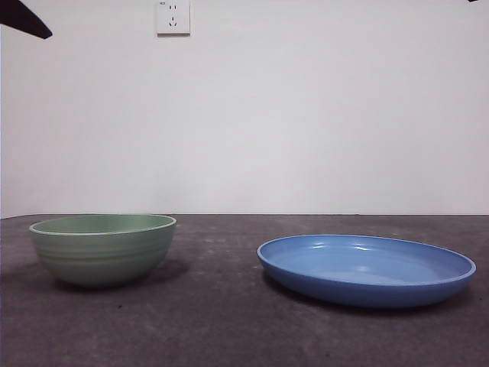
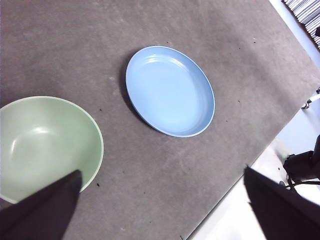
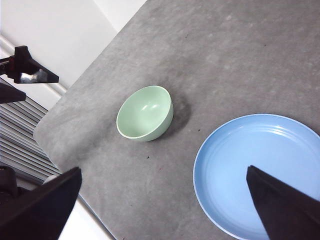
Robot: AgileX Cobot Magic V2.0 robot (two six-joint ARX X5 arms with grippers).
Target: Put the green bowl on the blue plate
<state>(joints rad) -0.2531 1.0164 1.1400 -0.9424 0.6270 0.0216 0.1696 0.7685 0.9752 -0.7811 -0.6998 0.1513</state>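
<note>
Both grippers hang high over the table with jaws spread wide and nothing between them — the left gripper (image 2: 160, 210) above the green bowl (image 1: 103, 248), the right gripper (image 3: 165, 210) above the blue plate (image 1: 367, 269). In the front view the bowl stands upright on the left of the dark table (image 1: 221, 321), the plate lies flat on the right — well apart. A wall socket (image 1: 173, 17) sits high behind.

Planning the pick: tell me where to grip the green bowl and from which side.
Grip the green bowl by its rim, from above, one jaw inside the wall. It stands upright and empty, and the left gripper, open, is nearer.
</note>
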